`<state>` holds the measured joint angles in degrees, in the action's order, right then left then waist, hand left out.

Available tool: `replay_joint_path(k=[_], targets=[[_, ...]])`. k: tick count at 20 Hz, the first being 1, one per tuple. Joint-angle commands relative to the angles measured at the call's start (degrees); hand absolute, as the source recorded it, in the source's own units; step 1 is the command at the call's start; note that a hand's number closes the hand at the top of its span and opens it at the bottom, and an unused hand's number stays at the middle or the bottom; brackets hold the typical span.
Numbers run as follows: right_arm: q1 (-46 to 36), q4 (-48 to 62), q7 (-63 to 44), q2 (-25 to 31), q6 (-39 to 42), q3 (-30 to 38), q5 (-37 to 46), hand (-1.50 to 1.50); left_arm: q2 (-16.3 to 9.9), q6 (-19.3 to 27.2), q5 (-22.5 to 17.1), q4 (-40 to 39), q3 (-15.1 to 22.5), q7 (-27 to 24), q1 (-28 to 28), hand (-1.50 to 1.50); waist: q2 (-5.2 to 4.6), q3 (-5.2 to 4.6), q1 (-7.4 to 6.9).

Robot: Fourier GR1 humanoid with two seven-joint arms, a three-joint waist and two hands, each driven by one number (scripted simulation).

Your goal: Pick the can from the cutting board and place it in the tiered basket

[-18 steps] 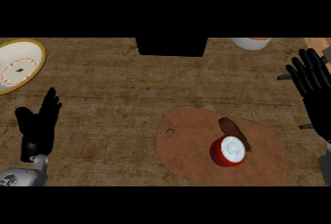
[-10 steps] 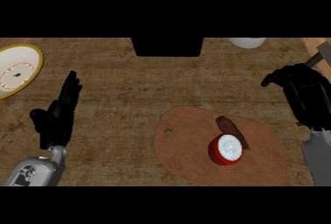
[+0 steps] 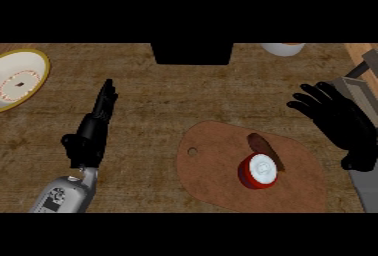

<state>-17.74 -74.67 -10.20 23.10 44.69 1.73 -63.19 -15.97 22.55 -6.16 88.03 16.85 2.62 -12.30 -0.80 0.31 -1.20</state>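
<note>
The can stands upright on the cutting board, untouched. I have the right hand just beside the board's right edge, fingers spread and empty, presumably so it can close around the can. The left hand hovers apart above the surface, fingers straight.

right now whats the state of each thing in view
can: upright on the cutting board, not held
cutting board: flat on the counter
left hand: open, holds nothing
right hand: open, right of the can, apart from it
plate: on the counter, far left
</note>
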Motion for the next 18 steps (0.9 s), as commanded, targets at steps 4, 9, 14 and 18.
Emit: replay_joint_path(k=[4, 9, 14, 18], targets=[[-3.91, 2.21, 0.80, 14.64, 21.17, 8.15, 6.36, -1.50, 1.41, 0.81, 1.10, 0.24, 1.01, -0.66, 1.01, 0.00, 0.53, -0.10, 0.76], [-9.33, -10.20, 0.38, 22.86, 25.11, 12.06, 17.70, -1.50, -0.10, 0.21, 0.66, 0.57, -0.20, -0.93, 2.37, 0.00, 1.33, -0.21, 1.22], [-13.24, -23.93, 0.49, 22.47, 23.88, 13.62, 30.89, -1.50, 1.56, 0.83, 1.44, -0.78, 0.77, -0.88, 1.62, 0.00, 0.94, -0.18, 1.33], [-12.89, -33.04, -0.81, 18.51, 21.83, 9.89, 40.36, -1.50, 2.83, 1.96, 3.13, 1.10, 2.55, 0.69, 1.45, 0.00, 0.90, -0.19, 0.48]])
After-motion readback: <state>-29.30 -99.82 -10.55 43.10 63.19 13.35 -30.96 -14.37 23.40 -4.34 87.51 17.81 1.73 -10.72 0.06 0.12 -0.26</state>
